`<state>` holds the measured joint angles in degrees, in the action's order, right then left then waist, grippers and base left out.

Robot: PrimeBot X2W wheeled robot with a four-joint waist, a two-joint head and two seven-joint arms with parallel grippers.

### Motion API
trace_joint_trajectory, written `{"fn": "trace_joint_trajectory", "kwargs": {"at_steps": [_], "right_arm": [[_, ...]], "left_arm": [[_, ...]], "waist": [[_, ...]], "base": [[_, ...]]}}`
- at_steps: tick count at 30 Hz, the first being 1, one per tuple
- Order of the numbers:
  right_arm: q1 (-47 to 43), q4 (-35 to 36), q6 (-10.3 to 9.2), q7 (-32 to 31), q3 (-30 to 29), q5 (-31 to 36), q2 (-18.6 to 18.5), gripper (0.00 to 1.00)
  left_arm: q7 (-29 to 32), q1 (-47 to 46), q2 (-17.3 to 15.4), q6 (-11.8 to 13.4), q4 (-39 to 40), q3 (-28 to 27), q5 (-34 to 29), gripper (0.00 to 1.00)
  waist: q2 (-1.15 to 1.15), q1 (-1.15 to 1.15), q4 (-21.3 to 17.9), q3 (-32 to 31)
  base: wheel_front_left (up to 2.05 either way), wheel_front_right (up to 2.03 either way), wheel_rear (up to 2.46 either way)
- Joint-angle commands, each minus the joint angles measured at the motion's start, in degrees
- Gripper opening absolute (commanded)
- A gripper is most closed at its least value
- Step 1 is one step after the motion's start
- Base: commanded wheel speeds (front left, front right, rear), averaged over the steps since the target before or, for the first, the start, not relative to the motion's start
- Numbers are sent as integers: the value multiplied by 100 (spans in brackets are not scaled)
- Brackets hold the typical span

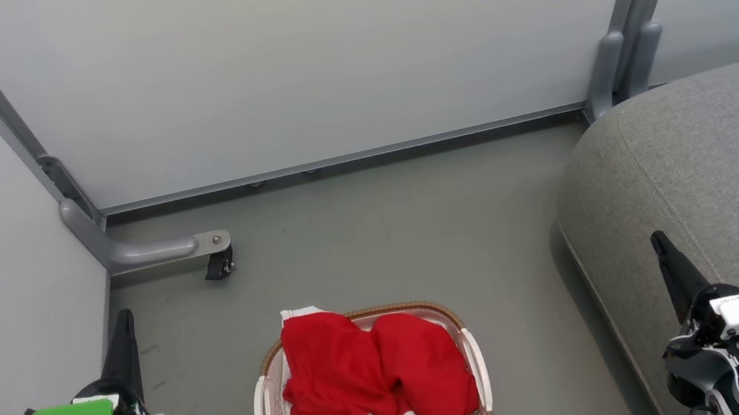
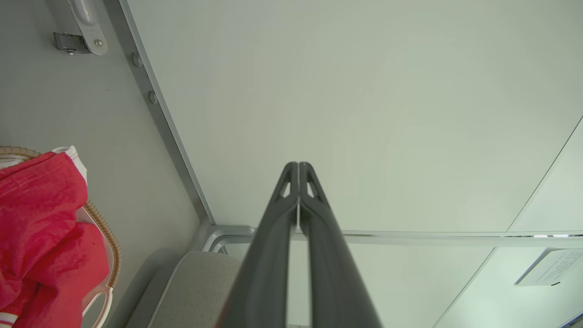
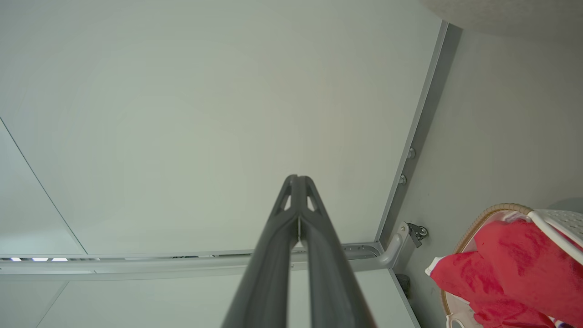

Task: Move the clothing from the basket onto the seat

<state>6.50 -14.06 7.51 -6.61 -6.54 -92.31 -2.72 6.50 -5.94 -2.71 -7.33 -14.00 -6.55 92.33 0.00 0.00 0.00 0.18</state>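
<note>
Clothing (image 1: 379, 380), heaped in basket (image 1: 476, 362)

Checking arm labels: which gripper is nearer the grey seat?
The right gripper, white-covered wrist, shows against the seat; the left gripper, green-covered, stands on the basket's far side.

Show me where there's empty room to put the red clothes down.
The grey seat on the right is bare. So is the floor between the basket, the partition wall and the seat. The basket itself is crowded, heaped with red clothing.
</note>
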Motion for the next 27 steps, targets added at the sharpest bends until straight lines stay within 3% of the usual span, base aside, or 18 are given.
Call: {"fn": "trace_joint_trajectory", "kwargs": {"at_steps": [1, 4, 5, 18, 27], "right_arm": [[-64, 19, -4, -1, -6, -21, -33, 0], [-64, 19, -4, -1, -6, -20, -33, 0], [0, -2, 0, 1, 0, 0, 1, 100], [-131, -199, -1, 286, 144, 300, 43, 100], [-150, -146, -1, 519, 92, 813, 33, 100]], "left_arm": [[23, -61, -34, -36, 7, -7, 18, 0], [23, -61, -34, -36, 7, -6, 18, 0], [0, 0, 0, 0, -2, 1, 0, 100], [-286, 169, 23, 7, -125, 294, -159, 100], [-517, 204, 17, 4, 38, 412, -718, 100]], "waist": [[0, 0, 0, 0], [0, 0, 0, 0], [0, 0, 0, 0], [0, 0, -2, -10], [0, 0, 3, -15]], "base": [[0, 0, 0], [0, 0, 0], [0, 0, 0], [0, 0, 0], [0, 0, 0]]}}
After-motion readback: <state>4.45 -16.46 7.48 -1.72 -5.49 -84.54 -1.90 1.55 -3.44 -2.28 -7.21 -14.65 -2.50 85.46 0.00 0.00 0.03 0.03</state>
